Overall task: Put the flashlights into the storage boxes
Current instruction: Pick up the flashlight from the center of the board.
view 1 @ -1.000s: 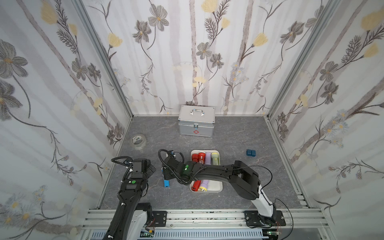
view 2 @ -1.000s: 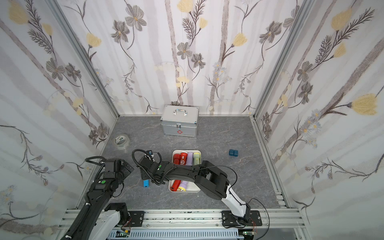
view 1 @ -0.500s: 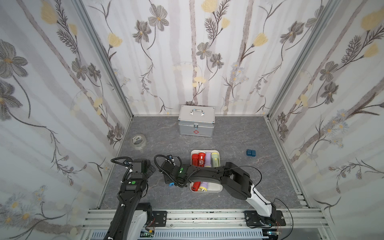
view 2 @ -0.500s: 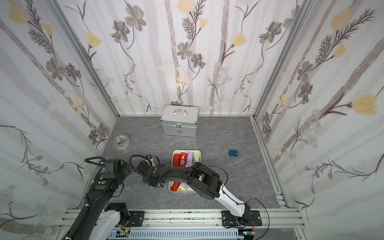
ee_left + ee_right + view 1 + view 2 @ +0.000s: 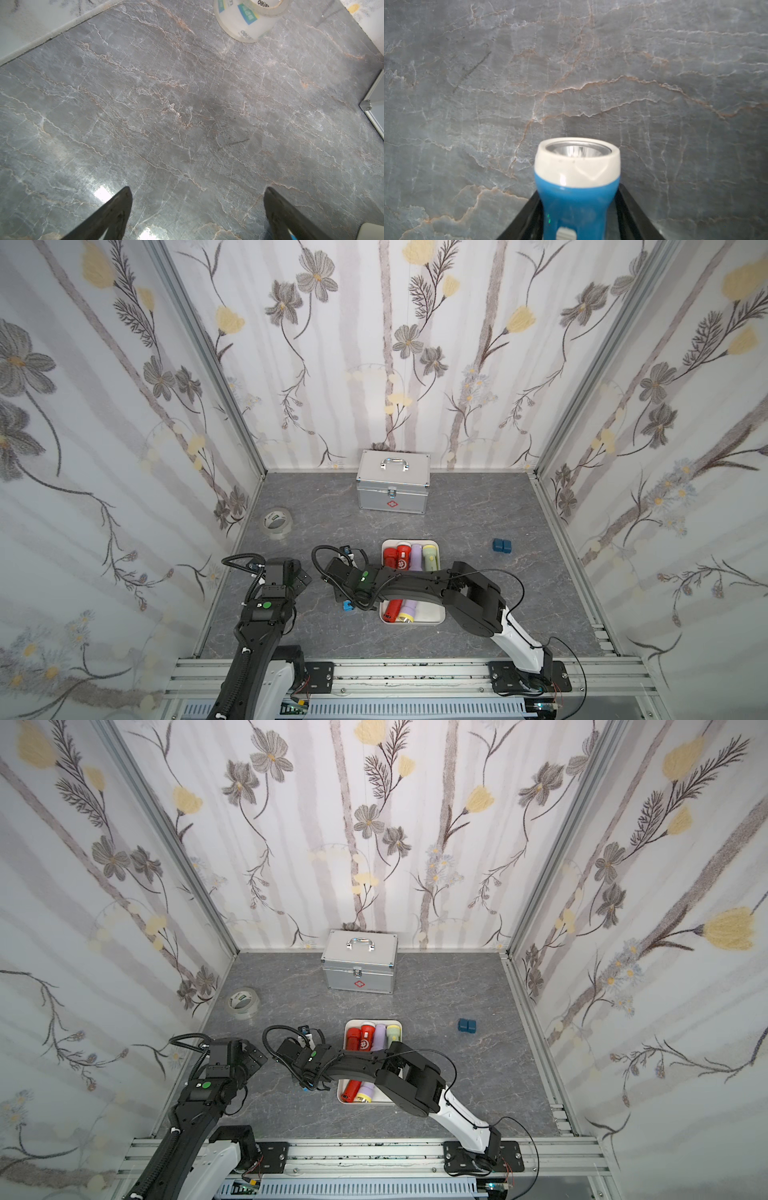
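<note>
A blue flashlight with a white head sits between the fingers of my right gripper, which is shut on its body. In both top views it shows as a blue spot under the right wrist, just left of the white storage box. Two red, one lilac and one pale green flashlight lie at the box's far end. A red flashlight and a lilac one lie at its near end. My left gripper is open over bare floor.
A silver metal case stands at the back. A roll of clear tape lies at the left wall. Two small dark blue blocks sit to the right of the box. My right arm reaches across the box's middle.
My right gripper, with the blue flashlight, has shifted a little to the right, toward the box, and its arm has folded differently. The left arm has stayed still.
</note>
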Controlling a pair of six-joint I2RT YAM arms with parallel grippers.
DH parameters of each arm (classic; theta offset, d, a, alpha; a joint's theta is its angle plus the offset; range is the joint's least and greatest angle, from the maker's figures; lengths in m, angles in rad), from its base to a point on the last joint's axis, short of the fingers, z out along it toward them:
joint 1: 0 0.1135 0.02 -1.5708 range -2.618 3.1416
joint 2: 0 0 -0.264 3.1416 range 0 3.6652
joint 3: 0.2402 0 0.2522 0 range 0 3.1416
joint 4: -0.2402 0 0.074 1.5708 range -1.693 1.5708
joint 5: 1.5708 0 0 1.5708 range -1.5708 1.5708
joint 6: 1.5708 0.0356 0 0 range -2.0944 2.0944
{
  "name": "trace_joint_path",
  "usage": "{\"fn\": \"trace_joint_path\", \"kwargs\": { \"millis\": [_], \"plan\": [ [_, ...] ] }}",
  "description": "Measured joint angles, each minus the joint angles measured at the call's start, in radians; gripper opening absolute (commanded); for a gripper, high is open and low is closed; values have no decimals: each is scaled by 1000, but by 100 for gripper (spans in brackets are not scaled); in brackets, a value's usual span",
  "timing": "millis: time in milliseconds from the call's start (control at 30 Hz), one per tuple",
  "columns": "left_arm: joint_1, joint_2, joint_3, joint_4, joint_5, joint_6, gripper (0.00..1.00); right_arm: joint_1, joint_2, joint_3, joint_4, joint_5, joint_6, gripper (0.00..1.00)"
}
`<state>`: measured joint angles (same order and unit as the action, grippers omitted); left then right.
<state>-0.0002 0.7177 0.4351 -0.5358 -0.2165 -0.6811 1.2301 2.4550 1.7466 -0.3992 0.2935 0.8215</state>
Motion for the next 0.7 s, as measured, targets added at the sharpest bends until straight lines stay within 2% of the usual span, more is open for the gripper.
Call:
{"fn": "trace_joint_path", "kwargs": {
  "millis": [233, 433, 700],
  "plan": [
    [0, -1, 0, 0, 0, 0, 100, 2, 13, 9, 3, 23, -2, 58],
    [0, -5, 0, -1, 0, 0, 100, 3, 35, 35, -8, 69, -7, 47],
    [0, -8, 0, -1, 0, 0, 100, 1, -36, 32, -104, 70, -10, 43]
  ]
}}
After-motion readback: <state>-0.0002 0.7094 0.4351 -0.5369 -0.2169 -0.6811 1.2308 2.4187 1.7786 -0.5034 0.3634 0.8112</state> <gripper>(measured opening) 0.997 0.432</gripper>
